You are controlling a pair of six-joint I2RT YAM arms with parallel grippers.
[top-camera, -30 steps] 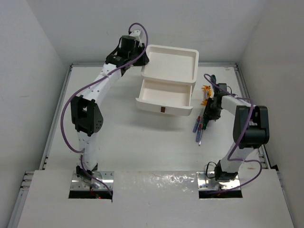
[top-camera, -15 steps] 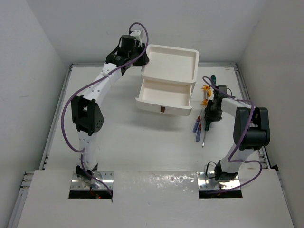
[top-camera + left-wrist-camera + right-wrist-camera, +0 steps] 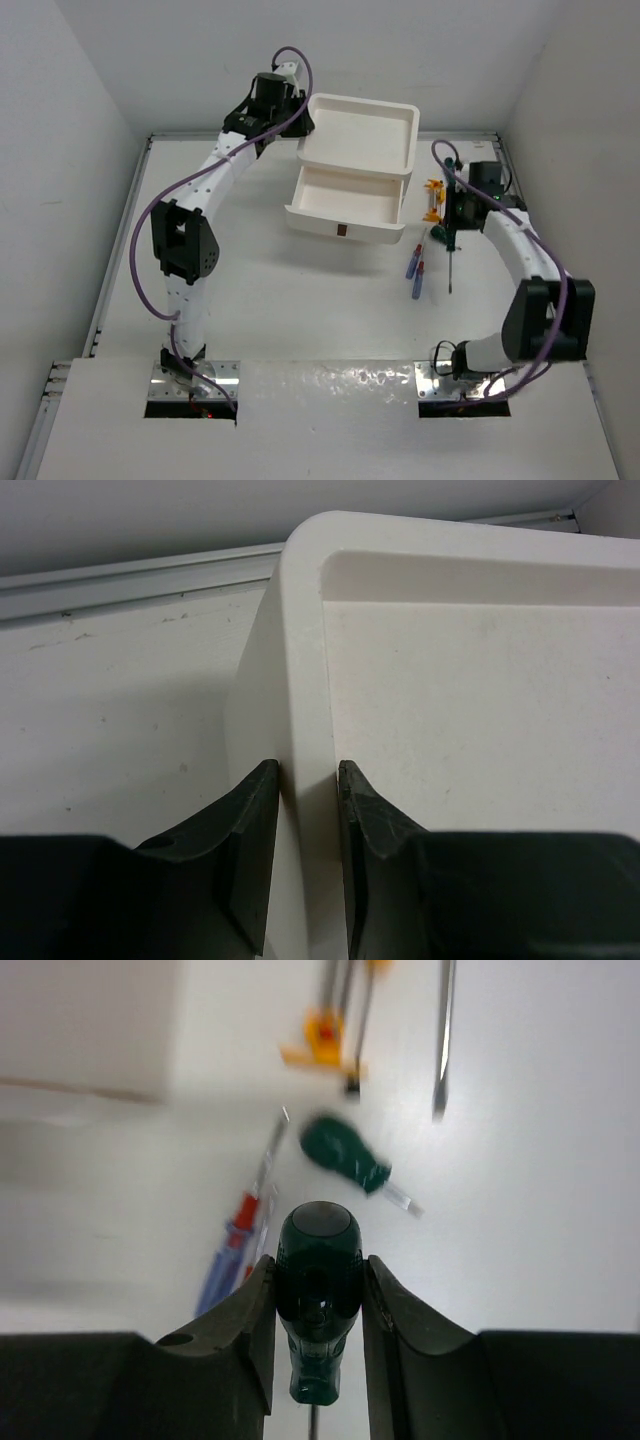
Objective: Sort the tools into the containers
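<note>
My right gripper (image 3: 453, 222) (image 3: 318, 1305) is shut on the dark green handle of a screwdriver (image 3: 319, 1280), held above the table with its thin shaft (image 3: 450, 268) pointing toward the near edge. Below it lie another green-handled screwdriver (image 3: 346, 1154), two blue-purple screwdrivers with red tips (image 3: 415, 264) (image 3: 232, 1248) and a small orange-yellow piece (image 3: 433, 190) (image 3: 322, 1038). The white drawer unit (image 3: 362, 148) stands at the back with its top drawer (image 3: 346, 206) pulled open and empty. My left gripper (image 3: 300, 128) (image 3: 305, 780) is shut on the left rim (image 3: 300, 670) of the unit's tray-like top.
The metal shaft (image 3: 444, 1030) of a third green-handled screwdriver lies beside the orange-yellow piece. White walls enclose the table on the left, back and right. A raised rail (image 3: 515, 180) runs along the right edge close to the right arm.
My right gripper has lifted the green screwdriver off the table and swung a little right and back. The left arm and the drawer unit have not moved.
</note>
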